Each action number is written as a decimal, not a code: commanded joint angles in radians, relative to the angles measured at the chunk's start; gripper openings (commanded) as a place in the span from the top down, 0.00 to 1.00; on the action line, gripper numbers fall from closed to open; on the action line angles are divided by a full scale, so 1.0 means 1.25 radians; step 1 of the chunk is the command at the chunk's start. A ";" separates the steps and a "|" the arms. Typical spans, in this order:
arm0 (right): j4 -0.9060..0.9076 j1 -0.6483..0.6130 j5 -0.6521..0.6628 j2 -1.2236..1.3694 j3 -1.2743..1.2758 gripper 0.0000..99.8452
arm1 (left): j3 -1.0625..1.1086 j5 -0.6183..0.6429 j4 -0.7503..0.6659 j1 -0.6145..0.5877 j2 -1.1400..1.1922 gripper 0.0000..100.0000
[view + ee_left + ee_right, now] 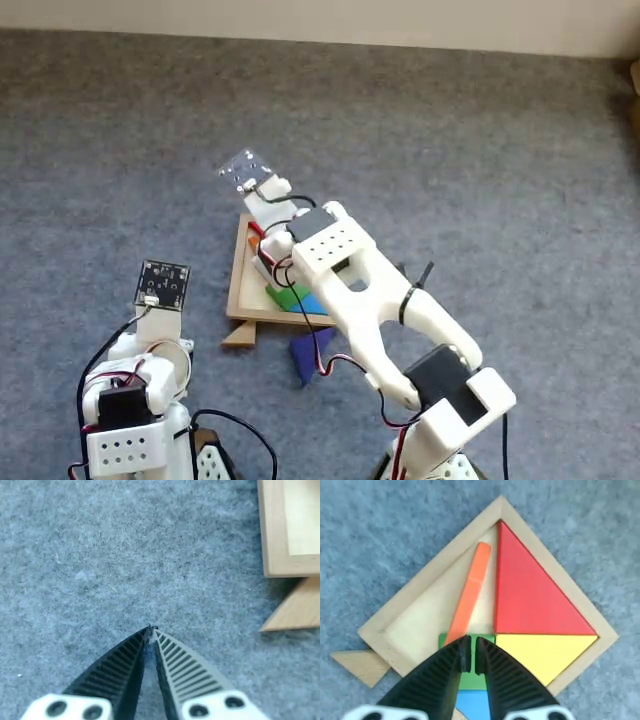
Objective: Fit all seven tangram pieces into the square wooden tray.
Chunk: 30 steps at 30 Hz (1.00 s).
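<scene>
Since the orange piece (469, 592) leans edgewise in the tray (427, 575), the right pincer (471, 652), narrow and empty, should tip it flat.

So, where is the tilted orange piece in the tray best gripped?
The orange piece: pinch its raised long edge near the middle, from above. It seems to stand on edge, tilted, so its two flat faces are exposed.

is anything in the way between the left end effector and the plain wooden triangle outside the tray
Nothing visible. In the left wrist view only bare grey carpet lies between the left end effector, its jaws shut, and the wooden triangle, which lies on the carpet just outside a corner of the tray.
</scene>
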 commanded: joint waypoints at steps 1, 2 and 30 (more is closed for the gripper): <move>-0.041 -0.020 -0.006 -0.053 -0.006 0.97 | 0.017 0.007 0.005 0.008 -0.036 0.99; -0.048 -0.020 -0.006 -0.052 -0.006 0.97 | 0.017 0.007 0.005 0.008 -0.036 0.99; -0.114 0.004 -0.004 0.064 -0.001 0.97 | 0.017 0.007 0.005 0.013 -0.036 0.99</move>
